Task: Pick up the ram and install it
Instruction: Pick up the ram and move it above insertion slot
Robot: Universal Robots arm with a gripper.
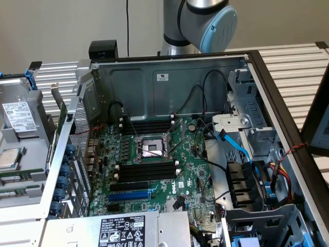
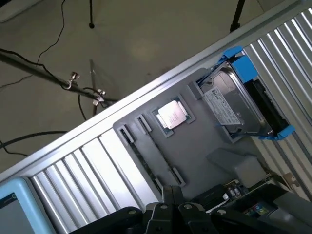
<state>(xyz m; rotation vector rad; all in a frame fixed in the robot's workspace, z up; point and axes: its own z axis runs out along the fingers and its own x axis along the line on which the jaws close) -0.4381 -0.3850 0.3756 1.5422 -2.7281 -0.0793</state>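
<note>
The ram [image 1: 18,178] lies as a thin green stick in a grey holder tray [image 1: 31,154] outside the case, at the exterior view's left. In the wrist view a ram stick [image 2: 142,155] stands on edge between the tray's clips. My gripper [image 2: 168,196] hangs above the near end of those clips, with its dark fingers shut and nothing between them. Inside the open computer case, the motherboard [image 1: 154,170] shows long black memory slots [image 1: 146,170] beside the CPU socket [image 1: 152,147].
The same tray [image 2: 204,146] holds a loose CPU [image 2: 171,115] and a hard drive [image 2: 233,105] in a blue bracket. A blue expansion slot [image 1: 131,196], cables [image 1: 234,146] and drive cages crowd the case. The arm's elbow [image 1: 205,20] rises behind the case.
</note>
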